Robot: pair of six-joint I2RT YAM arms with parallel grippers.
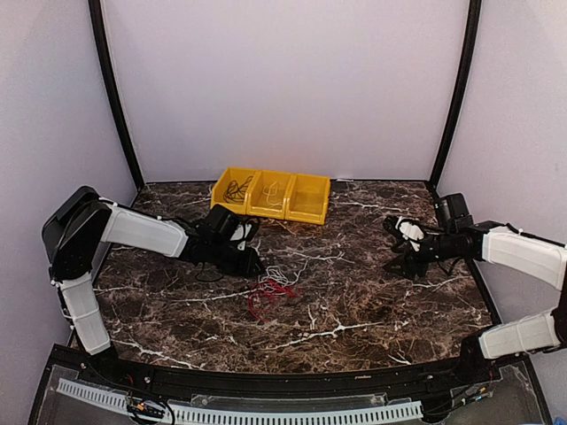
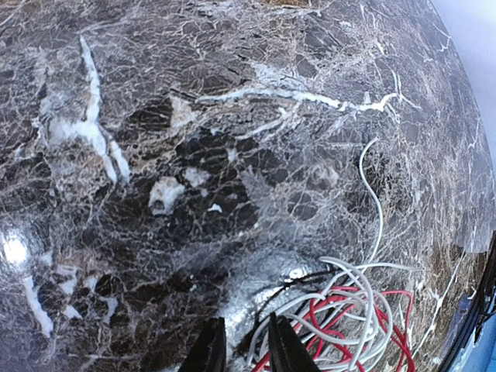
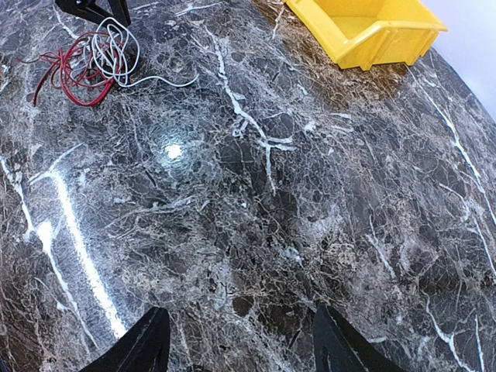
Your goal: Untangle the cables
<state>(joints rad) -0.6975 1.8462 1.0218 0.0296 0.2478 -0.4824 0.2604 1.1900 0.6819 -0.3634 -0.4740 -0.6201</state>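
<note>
Red, white and dark thin wire cables [image 1: 270, 288] lie in one loose tangle mid-way across the dark veined marble table [image 1: 354, 301]. They are just right of the left gripper [image 2: 246, 353], whose fingers [image 2: 287, 349] stand narrowly apart at the tangle's edge. The long axis runs diagonally, white end farther, red end nearer. Only the left wrist view shows the dark strand; the right wrist view shows a white tail trailing aside. The right gripper [image 3: 236, 349] gapes wide, well apart from the tangle.
</note>
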